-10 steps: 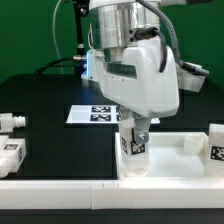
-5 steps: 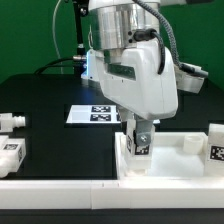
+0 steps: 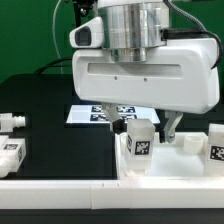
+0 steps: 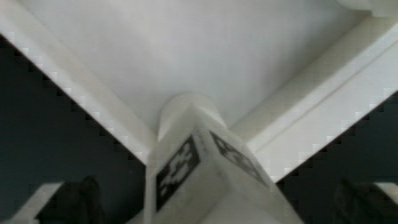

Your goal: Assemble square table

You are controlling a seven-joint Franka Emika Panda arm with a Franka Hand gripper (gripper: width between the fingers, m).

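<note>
The white square table top (image 3: 172,176) lies at the front of the exterior view's right, rim up. A short white tagged leg (image 3: 140,141) stands upright in its near-left corner. My gripper (image 3: 145,128) hangs straight over this leg, its broad side facing the camera. Its dark fingers (image 3: 171,125) stand apart on either side of the leg and do not touch it. In the wrist view the leg (image 4: 205,160) rises between the dark fingertips (image 4: 71,203), with gaps on both sides of my gripper (image 4: 222,208). The table top's rim (image 4: 320,80) lies below.
Two more legs (image 3: 8,122) (image 3: 10,156) lie at the exterior view's left. Another leg (image 3: 216,142) stands at the right edge on the table top. The marker board (image 3: 88,113) lies behind. A long white bar (image 3: 60,192) runs along the front.
The gripper has turned about a third of a quarter turn above the leg, from angled to broad-side. The leg did not turn with it, its tag still facing front. The fingers now stand apart from the leg.
</note>
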